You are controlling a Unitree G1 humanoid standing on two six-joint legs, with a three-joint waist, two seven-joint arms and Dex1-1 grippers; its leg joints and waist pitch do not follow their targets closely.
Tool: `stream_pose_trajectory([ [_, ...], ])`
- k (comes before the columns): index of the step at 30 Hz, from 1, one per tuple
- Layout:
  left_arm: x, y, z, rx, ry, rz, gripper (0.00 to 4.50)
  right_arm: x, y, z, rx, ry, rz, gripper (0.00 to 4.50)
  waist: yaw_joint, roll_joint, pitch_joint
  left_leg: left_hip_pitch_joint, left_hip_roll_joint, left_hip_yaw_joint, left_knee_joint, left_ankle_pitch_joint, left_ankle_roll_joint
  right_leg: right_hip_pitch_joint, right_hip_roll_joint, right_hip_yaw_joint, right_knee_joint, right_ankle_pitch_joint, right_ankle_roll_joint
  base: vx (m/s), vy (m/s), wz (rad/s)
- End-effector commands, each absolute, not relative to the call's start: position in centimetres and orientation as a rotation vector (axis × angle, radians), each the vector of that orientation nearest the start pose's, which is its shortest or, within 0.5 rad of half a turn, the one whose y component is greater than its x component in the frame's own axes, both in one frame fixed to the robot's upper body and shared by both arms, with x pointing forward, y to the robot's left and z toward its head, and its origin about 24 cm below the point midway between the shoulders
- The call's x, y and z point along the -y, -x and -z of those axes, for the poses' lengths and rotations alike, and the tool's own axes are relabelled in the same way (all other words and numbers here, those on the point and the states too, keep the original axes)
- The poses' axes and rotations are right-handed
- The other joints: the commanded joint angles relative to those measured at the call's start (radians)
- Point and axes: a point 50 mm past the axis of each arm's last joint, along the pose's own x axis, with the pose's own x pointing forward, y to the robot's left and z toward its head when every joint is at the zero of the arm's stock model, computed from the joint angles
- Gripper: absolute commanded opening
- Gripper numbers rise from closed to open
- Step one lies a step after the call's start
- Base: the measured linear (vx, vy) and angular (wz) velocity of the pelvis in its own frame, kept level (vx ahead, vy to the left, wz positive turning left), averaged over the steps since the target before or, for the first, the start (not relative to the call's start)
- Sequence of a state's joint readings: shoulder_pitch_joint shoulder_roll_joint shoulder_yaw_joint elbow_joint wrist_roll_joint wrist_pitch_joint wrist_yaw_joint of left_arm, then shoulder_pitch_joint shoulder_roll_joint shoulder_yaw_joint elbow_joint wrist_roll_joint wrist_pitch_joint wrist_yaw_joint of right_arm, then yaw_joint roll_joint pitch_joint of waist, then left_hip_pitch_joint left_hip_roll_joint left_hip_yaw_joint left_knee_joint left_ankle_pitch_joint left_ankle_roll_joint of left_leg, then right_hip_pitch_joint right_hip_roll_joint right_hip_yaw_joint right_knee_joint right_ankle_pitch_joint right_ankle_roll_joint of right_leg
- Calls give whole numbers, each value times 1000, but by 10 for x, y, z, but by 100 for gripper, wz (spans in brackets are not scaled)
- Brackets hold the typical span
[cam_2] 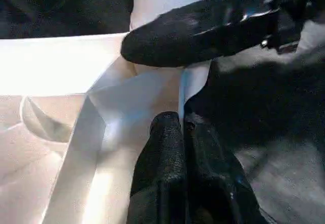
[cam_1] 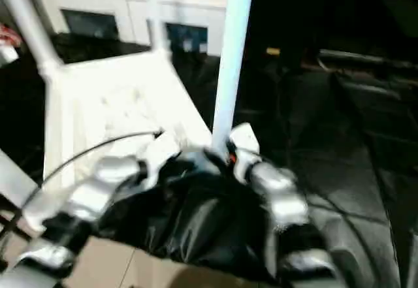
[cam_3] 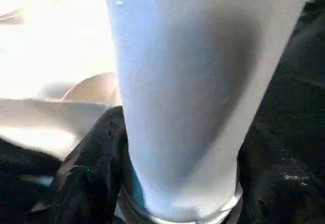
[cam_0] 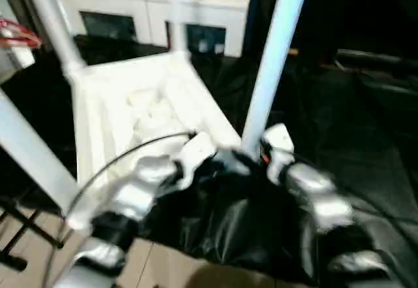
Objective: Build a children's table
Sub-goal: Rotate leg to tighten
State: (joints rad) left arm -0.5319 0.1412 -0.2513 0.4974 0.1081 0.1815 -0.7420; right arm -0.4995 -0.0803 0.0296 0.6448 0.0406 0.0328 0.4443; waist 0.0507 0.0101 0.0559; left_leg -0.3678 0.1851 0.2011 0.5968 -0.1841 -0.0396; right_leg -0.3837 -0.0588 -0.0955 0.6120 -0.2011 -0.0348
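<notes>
White leg [cam_3: 193, 97] clasped by right gripper [cam_3: 177, 183].

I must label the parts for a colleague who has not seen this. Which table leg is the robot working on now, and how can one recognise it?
Find the upturned white tabletop lying on the black sheet, its legs pointing up. The leg in question rises from the tabletop corner closest to the robot's two forearms. Unlike the other legs, it has the right pincer at its base.

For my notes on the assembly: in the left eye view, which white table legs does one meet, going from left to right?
Lower-left leg → upper-left leg → far leg → near-right leg, beside the right tool.
</notes>
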Motion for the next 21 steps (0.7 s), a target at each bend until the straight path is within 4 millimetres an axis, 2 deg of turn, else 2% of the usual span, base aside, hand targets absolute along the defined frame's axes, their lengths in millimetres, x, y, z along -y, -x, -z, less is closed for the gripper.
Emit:
stream_pose_trajectory([
  [1, -44, -322, -71, -148, -306, 1041, 0, 76, -324, -23, -246, 49, -663, 266, 2, -4, -70, 10, 58, -34, -62, -128, 53, 44, -103, 69, -77, -153, -186, 0, 0, 0],
  [2, -44, -321, -71, -144, -303, 1058, 0, 75, -325, -25, -231, 36, -677, 301, 2, -6, -71, 7, 56, -33, -61, -114, 65, 47, -104, 70, -75, -120, -194, 0, 0, 0],
  [3, -43, -318, -70, -138, -300, 1079, 0, 75, -325, -27, -214, 19, -689, 301, 3, -6, -70, 7, 57, -33, -61, -112, 69, 47, -103, 69, -74, -114, -196, 0, 0, 0],
  [5, -44, -318, -70, -136, -301, 1087, 0, 76, -325, -28, -208, 13, -700, 335, 3, -6, -68, 9, 57, -32, -62, -127, 73, 46, -104, 69, -78, -138, -196, 0, 0, 0],
  [9, -51, -314, -69, -127, -302, 1128, 0, 88, -323, -33, -189, 33, -756, 346, 4, -7, -67, 9, 59, -33, -63, -144, 69, 47, -104, 69, -81, -171, -189, 0, 0, 0],
  [10, -55, -312, -69, -126, -305, 1149, 0, 95, -322, -35, -181, 62, -788, 375, 4, -6, -66, 9, 60, -33, -63, -145, 70, 47, -105, 70, -80, -168, -190, 0, 0, 0],
  [12, -58, -311, -68, -127, -308, 1163, 0, 100, -322, -37, -177, 83, -810, 382, 7, -8, -67, 9, 60, -32, -62, -142, 76, 48, -104, 69, -79, -160, -189, 0, 0, 0],
  [13, -65, -308, -67, -135, -316, 1204, 0, 112, -319, -39, -182, 128, -890, 383, 7, -5, -66, 10, 60, -32, -62, -146, 78, 47, -104, 69, -80, -162, -191, 0, 0, 0],
  [14, -68, -307, -67, -139, -321, 1219, 0, 117, -317, -41, -188, 141, -924, 383, 9, -7, -66, 8, 58, -31, -61, -143, 82, 48, -103, 69, -79, -160, -192, 0, 0, 0],
  [16, -73, -306, -66, -150, -328, 1238, 0, 124, -315, -43, -197, 150, -974, 383, 13, -6, -65, 12, 60, -30, -60, -151, 87, 45, -103, 70, -82, -173, -192, 0, 0, 0],
  [21, -86, -302, -65, -182, -343, 1313, 0, 143, -312, -46, -240, 217, -1081, 383, 19, -5, -65, 11, 62, -31, -62, -159, 80, 44, -101, 68, -81, -191, -193, 0, 0, 0],
])
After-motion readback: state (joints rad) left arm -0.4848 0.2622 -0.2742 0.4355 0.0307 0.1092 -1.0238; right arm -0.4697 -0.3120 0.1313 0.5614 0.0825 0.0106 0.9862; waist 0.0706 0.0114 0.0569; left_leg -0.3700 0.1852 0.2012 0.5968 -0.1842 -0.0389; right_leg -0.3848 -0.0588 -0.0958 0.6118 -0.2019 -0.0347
